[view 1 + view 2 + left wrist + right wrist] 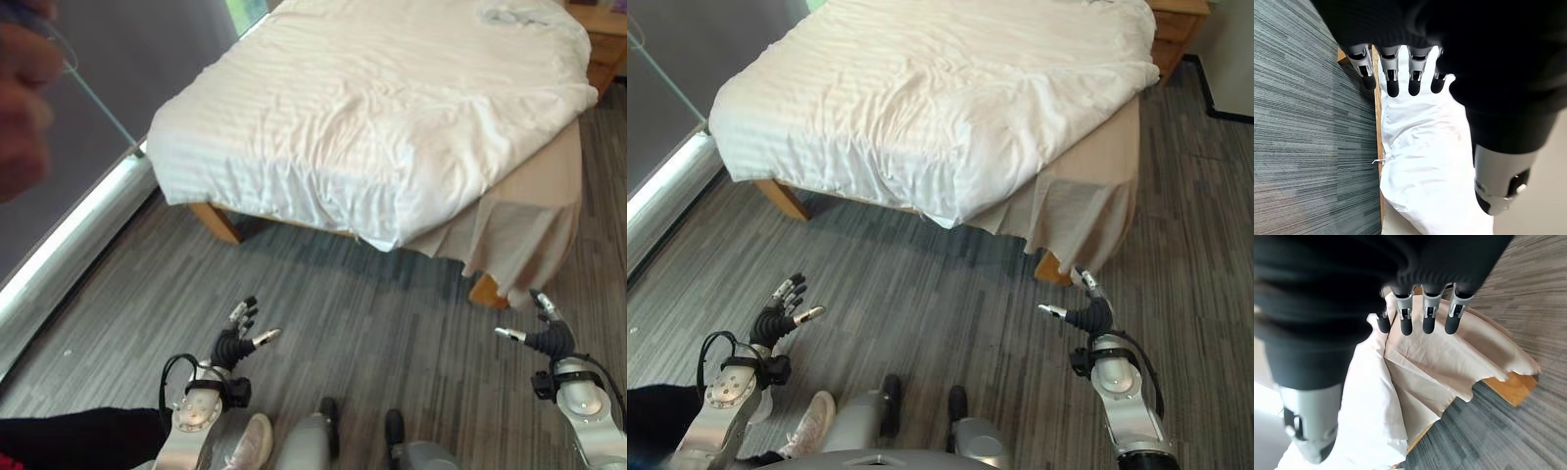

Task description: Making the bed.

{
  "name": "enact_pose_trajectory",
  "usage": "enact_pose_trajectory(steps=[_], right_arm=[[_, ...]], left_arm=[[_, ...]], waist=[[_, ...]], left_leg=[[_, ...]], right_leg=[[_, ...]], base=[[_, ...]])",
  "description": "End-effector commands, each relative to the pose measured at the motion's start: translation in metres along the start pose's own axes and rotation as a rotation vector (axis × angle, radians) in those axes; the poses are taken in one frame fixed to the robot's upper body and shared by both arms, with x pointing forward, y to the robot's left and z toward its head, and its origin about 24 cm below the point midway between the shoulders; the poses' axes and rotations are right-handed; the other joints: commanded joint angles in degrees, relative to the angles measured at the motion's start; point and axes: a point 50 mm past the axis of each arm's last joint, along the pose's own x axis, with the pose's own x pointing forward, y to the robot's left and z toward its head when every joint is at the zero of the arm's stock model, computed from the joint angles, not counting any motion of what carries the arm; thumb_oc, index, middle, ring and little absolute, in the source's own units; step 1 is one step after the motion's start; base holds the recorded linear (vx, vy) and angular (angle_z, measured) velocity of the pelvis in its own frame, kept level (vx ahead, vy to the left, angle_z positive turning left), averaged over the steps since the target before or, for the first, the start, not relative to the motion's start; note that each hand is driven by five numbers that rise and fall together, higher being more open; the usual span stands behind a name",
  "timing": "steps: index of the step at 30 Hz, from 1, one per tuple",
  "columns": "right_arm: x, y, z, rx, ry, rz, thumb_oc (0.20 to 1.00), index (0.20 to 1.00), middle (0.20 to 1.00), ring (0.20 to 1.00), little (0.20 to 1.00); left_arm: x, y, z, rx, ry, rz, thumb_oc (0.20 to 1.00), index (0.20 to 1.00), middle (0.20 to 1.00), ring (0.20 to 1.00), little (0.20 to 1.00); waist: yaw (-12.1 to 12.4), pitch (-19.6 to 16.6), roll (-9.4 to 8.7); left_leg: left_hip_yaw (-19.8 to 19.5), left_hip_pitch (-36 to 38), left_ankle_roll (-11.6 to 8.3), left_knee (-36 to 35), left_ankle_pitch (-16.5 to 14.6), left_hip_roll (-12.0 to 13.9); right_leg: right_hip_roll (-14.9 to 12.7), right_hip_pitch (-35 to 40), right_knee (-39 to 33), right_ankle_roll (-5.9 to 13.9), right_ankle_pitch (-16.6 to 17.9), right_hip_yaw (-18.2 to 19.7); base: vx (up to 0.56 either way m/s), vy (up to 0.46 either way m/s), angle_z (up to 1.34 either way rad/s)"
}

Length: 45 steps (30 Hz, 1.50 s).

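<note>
Grey carpet floor (392, 313) separates both empty, loosely open robot hands, left robot hand (238, 338) and right robot hand (542, 331), from the bed (392, 117), so stepping up to grab the crooked white duvet (940, 108) looks next.

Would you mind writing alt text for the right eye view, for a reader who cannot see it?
A bed with a rumpled white duvet stands on grey floor, a beige sheet hanging off its near right corner. In the foreground the left hand and right hand are raised, open and empty, short of the bed.
</note>
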Motion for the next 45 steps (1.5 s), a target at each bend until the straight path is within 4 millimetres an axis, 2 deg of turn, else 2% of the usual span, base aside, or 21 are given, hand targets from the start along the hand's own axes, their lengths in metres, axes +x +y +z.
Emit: enact_pose_trajectory(steps=[1,3,5,8,11,17,22,24,25,26,27,28,29,30,34,43,44,45], right_arm=[[0.005,-0.013,0.019,-0.022,-0.109,-0.043,1.0,1.0,1.0,1.0,1.0],[0.007,-0.014,0.023,-0.016,-0.124,-0.043,1.0,1.0,1.0,1.0,1.0],[0.005,-0.013,0.025,-0.025,-0.14,-0.024,1.0,1.0,1.0,1.0,1.0],[0.003,-0.012,0.023,-0.019,-0.137,-0.018,1.0,1.0,1.0,1.0,1.0],[0.0,-0.009,0.025,-0.004,-0.146,-0.005,1.0,1.0,1.0,1.0,1.0],[0.004,0.004,0.04,0.019,-0.207,0.036,1.0,1.0,1.0,1.0,1.0],[0.001,0.008,0.047,0.02,-0.24,0.059,1.0,1.0,1.0,1.0,1.0],[0.002,0.011,0.051,0.041,-0.253,0.064,1.0,1.0,1.0,1.0,1.0],[0.003,0.014,0.055,0.044,-0.267,0.072,1.0,1.0,1.0,1.0,1.0],[0.004,0.014,0.055,0.045,-0.268,0.072,1.0,1.0,1.0,1.0,1.0],[0.005,0.016,0.059,0.05,-0.282,0.078,1.0,1.0,1.0,1.0,1.0],[0.007,0.018,0.068,0.048,-0.318,0.091,1.0,1.0,1.0,1.0,1.0],[0.008,0.018,0.068,0.048,-0.319,0.091,1.0,1.0,1.0,1.0,1.0],[0.005,0.015,0.073,0.035,-0.35,0.093,1.0,1.0,1.0,1.0,1.0],[0.003,0.015,0.072,0.031,-0.353,0.107,1.0,1.0,1.0,1.0,1.0],[-0.007,0.023,0.059,0.1,-0.301,0.154,1.0,1.0,1.0,1.0,1.0],[-0.064,0.135,-0.081,0.306,0.532,0.185,1.0,1.0,1.0,1.0,1.0],[-0.068,0.139,-0.084,0.309,0.554,0.195,1.0,1.0,1.0,1.0,1.0]], left_arm=[[-0.001,0.009,0.021,-0.048,-0.118,0.04,1.0,1.0,1.0,1.0,1.0],[-0.001,0.009,0.023,-0.044,-0.13,0.03,1.0,1.0,1.0,1.0,1.0],[-0.004,0.006,0.022,-0.028,-0.122,0.001,1.0,1.0,1.0,1.0,1.0],[-0.003,0.006,0.021,-0.02,-0.118,-0.007,1.0,1.0,1.0,1.0,1.0],[-0.001,0.007,0.022,-0.002,-0.115,-0.019,1.0,1.0,1.0,1.0,1.0],[0.0,0.012,0.027,0.022,-0.132,-0.002,1.0,1.0,1.0,1.0,1.0],[0.002,0.013,0.033,0.038,-0.156,0.006,1.0,1.0,1.0,1.0,1.0],[0.004,0.017,0.038,0.028,-0.18,0.043,1.0,1.0,1.0,1.0,1.0],[0.004,0.019,0.04,0.022,-0.191,0.055,1.0,1.0,1.0,1.0,1.0],[0.004,0.019,0.041,0.022,-0.192,0.055,1.0,1.0,1.0,1.0,1.0],[0.004,0.02,0.043,0.018,-0.202,0.066,1.0,1.0,1.0,1.0,1.0],[0.006,0.024,0.047,0.013,-0.221,0.085,1.0,1.0,1.0,1.0,1.0],[0.006,0.024,0.047,0.013,-0.221,0.086,1.0,1.0,1.0,1.0,1.0],[0.006,0.021,0.049,0.001,-0.237,0.073,1.0,1.0,1.0,1.0,1.0],[0.004,0.015,0.042,-0.02,-0.219,0.064,1.0,1.0,1.0,1.0,1.0],[-0.003,0.004,0.031,-0.066,-0.176,0.026,1.0,1.0,1.0,1.0,1.0],[0.015,-0.093,-0.066,-0.121,0.315,-0.076,1.0,1.0,1.0,1.0,1.0],[0.015,-0.095,-0.066,-0.113,0.319,-0.082,1.0,1.0,1.0,1.0,1.0]], waist=[[1.9,-0.1,-0.31],[2.1,0.0,-0.37],[1.9,-1.8,0.66],[1.5,-3.2,0.41],[1.0,-4.2,-0.44],[0.8,-4.3,-2.14],[0.6,-4.8,-3.89],[0.9,-3.9,-4.07],[1.2,-3.5,-4.13],[1.2,-3.6,-4.1],[1.6,-3.2,-4.24],[2.6,-2.8,-3.72],[2.5,-2.8,-3.65],[2.5,-3.0,-3.92],[2.5,-3.7,-4.07],[2.0,-5.4,-2.96],[2.3,-6.6,3.45],[2.4,-6.7,3.41]], left_leg=[[-1.0,-2.5,0.11,2.6,8.4,0.5],[-0.5,-2.7,-0.13,2.8,9.2,1.0],[1.5,0.2,-0.41,1.0,8.5,2.7],[2.8,1.3,-0.7,1.0,7.9,3.1],[5.1,2.9,-0.42,1.0,6.9,3.5],[9.6,5.1,1.69,1.0,4.6,3.6],[11.0,6.0,3.21,1.0,2.8,3.0],[11.6,6.1,3.7,1.0,2.3,3.0],[12.3,6.2,3.55,1.0,2.0,3.2],[12.3,6.0,3.52,1.0,2.2,3.3],[13.2,6.3,3.19,1.0,2.0,3.7],[14.9,6.3,2.34,1.0,1.9,5.4],[14.8,6.3,2.3,1.0,1.9,5.5],[15.7,7.0,2.05,1.0,1.6,5.5],[16.8,8.2,1.58,1.0,1.4,5.9],[16.2,10.2,0.84,1.0,1.3,6.6],[8.7,8.6,0.72,1.0,-0.3,2.4],[9.0,8.8,0.71,1.0,-0.2,2.6]], right_leg=[[-0.1,2.7,0.1,4.61,-2.9,-0.4],[0.0,3.6,0.1,4.47,-3.6,0.8],[0.5,4.4,0.1,4.43,-4.2,1.7],[-0.3,4.7,0.1,4.74,-4.6,1.8],[-1.5,4.9,0.1,5.52,-4.6,2.4],[-4.0,3.7,0.1,8.26,-3.1,5.8],[-5.7,2.8,0.3,9.66,-2.1,6.0],[-5.8,0.4,3.5,10.68,-1.5,4.3],[-6.5,-0.3,4.0,11.13,-1.0,1.9],[-6.4,-0.6,4.0,11.09,-0.8,1.9],[-7.3,-1.6,4.2,11.46,0.6,-1.0],[-8.9,-4.8,3.7,11.17,2.8,-8.3],[-8.9,-4.8,3.7,11.14,2.8,-8.4],[-10.0,-3.7,0.8,10.96,2.9,-10.4],[-10.6,-2.4,0.1,11.17,2.5,-10.9],[-10.1,0.7,0.1,10.87,0.6,-11.7],[-9.0,-1.3,0.1,9.75,-0.8,-16.3],[-9.2,-1.1,0.1,9.83,-0.7,-16.5]], base=[[0.16,0.041,-0.8],[0.15,0.071,-0.53],[0.2,0.137,-0.5],[0.15,0.111,-0.48],[0.13,0.107,-0.41],[0.05,0.159,-0.44],[0.05,0.133,-0.4],[-0.06,0.046,-0.2],[-0.09,-0.006,-0.22],[-0.05,-0.034,-0.41],[-0.07,-0.098,-0.55],[-0.06,-0.098,-0.53],[-0.01,-0.065,-0.68],[0.03,0.005,-0.76],[0.05,-0.035,-0.09],[0.04,-0.029,-0.02],[0.0,0.0,0.0],[0.02,0.016,0.07]])
